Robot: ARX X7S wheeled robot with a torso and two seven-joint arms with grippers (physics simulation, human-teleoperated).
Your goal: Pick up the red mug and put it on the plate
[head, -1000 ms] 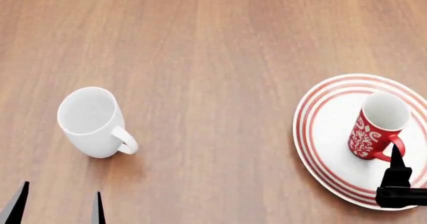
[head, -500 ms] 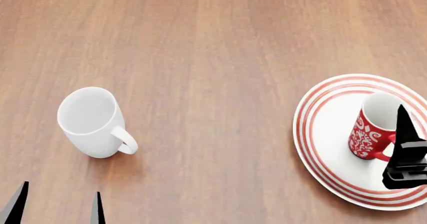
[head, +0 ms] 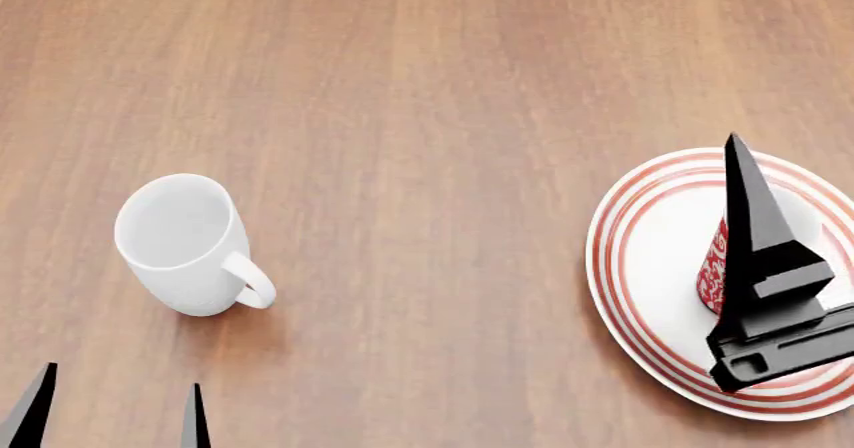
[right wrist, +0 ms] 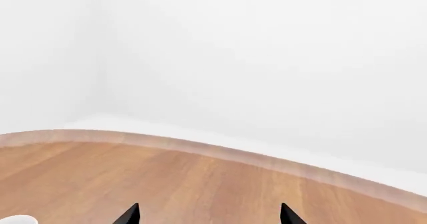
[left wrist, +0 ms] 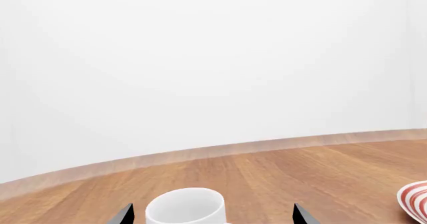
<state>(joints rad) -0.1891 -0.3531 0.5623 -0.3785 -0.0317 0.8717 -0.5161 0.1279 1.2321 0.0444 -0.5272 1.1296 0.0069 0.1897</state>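
Note:
The red mug [head: 713,268] stands upright on the plate [head: 641,258] at the right of the head view. Only a red sliver of it shows behind one dark finger [head: 754,238] of my right gripper. That gripper hangs above the mug, apart from it. In the right wrist view my right gripper [right wrist: 209,216] is open, with only bare wood between its tips. My left gripper [head: 114,418] is open at the near left edge, holding nothing. The plate's rim [left wrist: 415,201] shows at the side of the left wrist view.
A plain white mug [head: 187,243] stands upright at the left, handle toward me, and is seen again ahead of the left gripper as white mug [left wrist: 185,206]. The wooden table [head: 427,118] runs to a curved far edge [right wrist: 220,151] before a white wall.
My right gripper has risen from the plate's near rim and now covers most of the red mug in the head view. The mug, plate and left gripper have stayed put.

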